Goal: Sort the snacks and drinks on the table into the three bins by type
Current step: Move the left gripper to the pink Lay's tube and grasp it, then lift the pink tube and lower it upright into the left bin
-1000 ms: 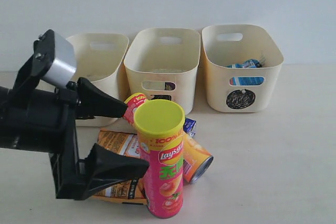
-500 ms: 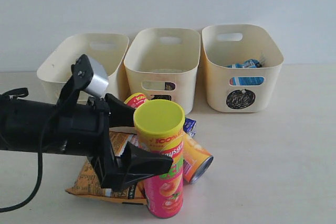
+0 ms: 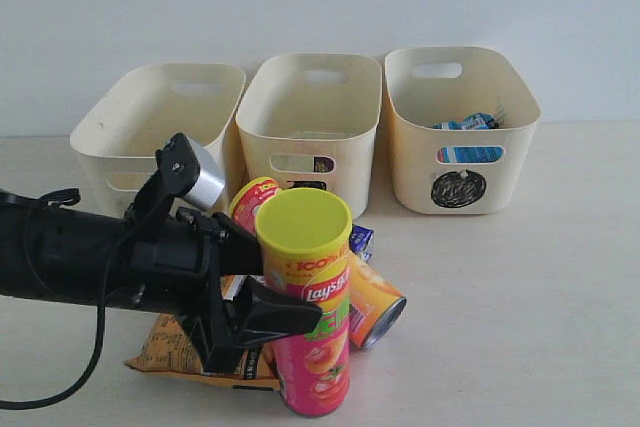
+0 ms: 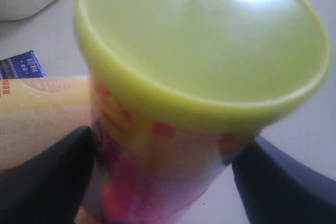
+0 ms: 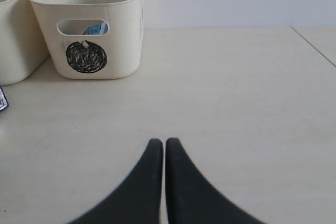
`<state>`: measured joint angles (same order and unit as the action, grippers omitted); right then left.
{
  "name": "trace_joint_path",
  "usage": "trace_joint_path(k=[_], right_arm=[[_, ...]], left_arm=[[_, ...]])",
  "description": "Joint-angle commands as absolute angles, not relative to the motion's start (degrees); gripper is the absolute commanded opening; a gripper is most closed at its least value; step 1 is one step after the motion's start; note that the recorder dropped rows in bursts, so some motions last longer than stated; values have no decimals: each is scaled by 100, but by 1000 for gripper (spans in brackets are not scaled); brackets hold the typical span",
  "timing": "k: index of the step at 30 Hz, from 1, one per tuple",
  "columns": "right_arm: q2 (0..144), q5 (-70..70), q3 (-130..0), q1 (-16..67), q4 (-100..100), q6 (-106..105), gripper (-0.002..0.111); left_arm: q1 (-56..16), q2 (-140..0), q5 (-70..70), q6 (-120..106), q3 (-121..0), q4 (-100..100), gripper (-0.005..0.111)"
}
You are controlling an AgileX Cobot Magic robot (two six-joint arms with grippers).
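The pink chip tube point(image 3: 312, 342) with its yellow-green lid point(image 3: 303, 222) stands upright at the table's front. My left gripper point(image 3: 290, 282) straddles it just under the lid. In the left wrist view one finger point(image 4: 47, 177) lies against the pink tube point(image 4: 157, 171) and a thin gap shows at the other finger point(image 4: 283, 187). The orange-yellow tube point(image 3: 378, 304) lies on its side behind it, over the flat orange packet point(image 3: 170, 352). A blue carton point(image 3: 362, 240) lies behind both. My right gripper point(image 5: 165, 141) is shut and empty over bare table point(image 5: 236, 103).
Three cream bins stand in a row at the back: left point(image 3: 165, 107), middle point(image 3: 310, 97), and right point(image 3: 460, 97) with a black circle mark point(image 3: 458, 189). A blue-white packet point(image 3: 465, 123) lies in the right bin. The left arm hides the left bin's front.
My left arm dropped lower and moved in towards the pink tube. Its jaws have narrowed from wide open to close around the tube. The tube still stands in place.
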<state>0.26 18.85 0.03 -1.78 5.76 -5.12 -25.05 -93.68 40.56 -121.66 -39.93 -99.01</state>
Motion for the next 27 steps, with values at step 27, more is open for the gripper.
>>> trace_joint_path(k=[27], right_arm=[[0,1860,0,-209,540,-497,0]], left_arm=[[-2519,-6577,-204,-10670,-5569,-9995,4]])
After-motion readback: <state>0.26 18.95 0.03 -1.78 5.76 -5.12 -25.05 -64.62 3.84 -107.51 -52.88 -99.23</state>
